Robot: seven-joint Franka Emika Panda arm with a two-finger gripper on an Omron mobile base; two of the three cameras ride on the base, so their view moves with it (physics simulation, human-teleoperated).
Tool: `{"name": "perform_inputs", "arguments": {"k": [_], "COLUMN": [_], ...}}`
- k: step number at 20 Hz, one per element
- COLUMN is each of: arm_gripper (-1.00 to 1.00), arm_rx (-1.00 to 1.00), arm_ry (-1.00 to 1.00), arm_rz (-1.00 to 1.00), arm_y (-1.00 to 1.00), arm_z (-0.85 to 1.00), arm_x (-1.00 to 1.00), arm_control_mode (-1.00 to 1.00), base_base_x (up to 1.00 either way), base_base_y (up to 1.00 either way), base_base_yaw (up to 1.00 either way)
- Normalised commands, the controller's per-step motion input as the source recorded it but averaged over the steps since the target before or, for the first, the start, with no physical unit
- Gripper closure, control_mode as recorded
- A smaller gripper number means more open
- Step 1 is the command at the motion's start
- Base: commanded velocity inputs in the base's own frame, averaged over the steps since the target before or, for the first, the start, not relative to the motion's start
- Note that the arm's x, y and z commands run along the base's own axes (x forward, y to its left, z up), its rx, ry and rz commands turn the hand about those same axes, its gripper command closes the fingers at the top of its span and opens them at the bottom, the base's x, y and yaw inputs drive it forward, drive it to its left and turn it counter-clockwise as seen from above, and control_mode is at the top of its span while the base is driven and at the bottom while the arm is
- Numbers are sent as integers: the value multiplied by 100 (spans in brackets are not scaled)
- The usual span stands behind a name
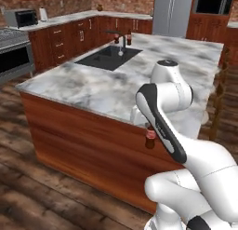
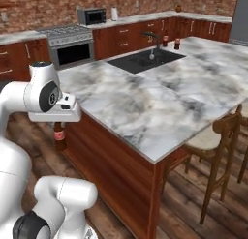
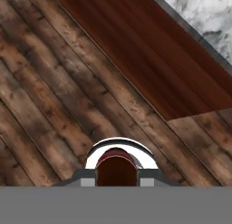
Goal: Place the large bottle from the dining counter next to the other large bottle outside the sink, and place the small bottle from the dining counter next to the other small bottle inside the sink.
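My gripper (image 3: 117,179) is shut on the small bottle (image 3: 117,166), dark brown with a red label. It hangs upright under the hand, off the near edge of the dining counter (image 1: 93,91) and above the wooden floor. The same bottle (image 1: 149,139) (image 2: 59,136) shows beside the counter's wood base. Far across the marble lies the black sink (image 1: 108,57) (image 2: 144,60) with its faucet (image 1: 122,38). A small pale bottle (image 1: 121,51) (image 2: 152,54) stands inside the basin. Two taller dark bottles (image 1: 128,38) (image 2: 177,43) stand on the counter behind the sink.
The counter's reddish wood side (image 3: 149,60) runs close to the hand. A wooden chair (image 2: 220,151) stands at the counter's right side. A stove (image 2: 70,47), a microwave (image 2: 92,15) and a fridge (image 1: 172,12) line the far walls.
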Motion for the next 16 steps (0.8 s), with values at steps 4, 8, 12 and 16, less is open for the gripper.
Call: {"name": "perform_inputs", "arguments": {"k": [4,8,12,16], "arm_gripper": [100,100,100,100], "arm_rx": [0,0,0,0], "arm_ry": [0,0,0,0], "arm_rz": [0,0,0,0], "arm_y": [0,0,0,0], "arm_z": [0,0,0,0], "arm_x": [0,0,0,0], "arm_control_mode": [100,100,100,100], "base_base_x": [36,31,24,28], "base_base_y": [100,100,100,100], "base_base_yaw": [-20,-25,-26,-26]}}
